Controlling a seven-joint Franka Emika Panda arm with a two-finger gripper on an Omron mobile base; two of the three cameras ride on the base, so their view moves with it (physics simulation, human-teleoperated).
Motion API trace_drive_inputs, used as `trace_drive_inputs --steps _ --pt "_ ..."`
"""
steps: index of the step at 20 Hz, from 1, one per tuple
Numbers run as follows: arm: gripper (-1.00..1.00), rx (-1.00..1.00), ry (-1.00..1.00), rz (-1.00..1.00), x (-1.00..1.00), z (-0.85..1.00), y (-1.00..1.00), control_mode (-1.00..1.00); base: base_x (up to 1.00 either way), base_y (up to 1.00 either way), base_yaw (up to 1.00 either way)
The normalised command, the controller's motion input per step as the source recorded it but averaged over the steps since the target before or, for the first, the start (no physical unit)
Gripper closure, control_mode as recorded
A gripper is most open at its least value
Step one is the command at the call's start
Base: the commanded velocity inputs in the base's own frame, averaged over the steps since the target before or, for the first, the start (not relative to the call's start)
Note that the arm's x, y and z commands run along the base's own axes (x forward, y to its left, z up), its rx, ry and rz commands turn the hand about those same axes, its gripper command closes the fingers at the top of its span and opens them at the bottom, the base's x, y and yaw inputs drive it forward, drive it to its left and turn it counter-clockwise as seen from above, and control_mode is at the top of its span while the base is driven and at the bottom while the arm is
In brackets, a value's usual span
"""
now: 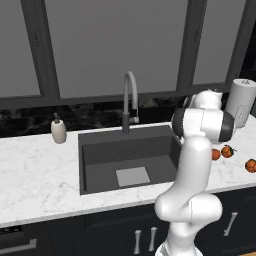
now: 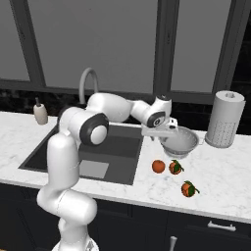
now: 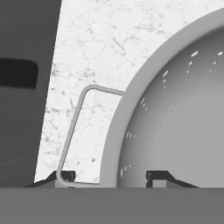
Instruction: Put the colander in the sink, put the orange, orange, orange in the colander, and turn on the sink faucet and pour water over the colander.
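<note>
End effector [image 3: 111,178] astride colander [image 2: 182,140] rim, beside 3 oranges [image 2: 158,166].

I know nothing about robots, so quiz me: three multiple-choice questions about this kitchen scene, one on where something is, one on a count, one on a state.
1. Where is the colander?
A. in the sink
B. on the counter right of the sink
C. on the window sill

2. How many oranges lie on the counter?
A. one
B. three
C. five

3. What is the gripper doing?
A. open astride the colander's rim
B. hanging open over the sink
C. holding an orange

Answers:
1 B: the right base view shows it on the marble beside the sink, next to the paper towel roll.
2 B: three oranges sit in front of the colander.
3 A: in the hand view one fingertip sits outside the rim by the handle, the other inside the bowl.
</note>
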Motion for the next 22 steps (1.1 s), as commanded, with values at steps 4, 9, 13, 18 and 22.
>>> trace_drive_inputs --steps 4,9,13,18,22 --pt "1.0 0.0 -0.18 0.07 -0.04 0.35 0.21 -1.0 0.0 0.0 0.0" --pt "1.0 -0.05 -0.02 0.1 -0.56 0.37 0.55 -1.0 0.0 0.0 0.0" --pt "1.0 -0.07 0.01 0.17 -0.7 0.27 0.92 -1.0 0.0 0.0 0.0" --pt "1.0 -0.07 0.0 0.23 -0.62 0.12 1.0 -1.0 0.0 0.0 0.0" --pt "1.0 -0.09 0.05 0.23 -0.64 0.11 1.0 -1.0 0.0 0.0 0.0"
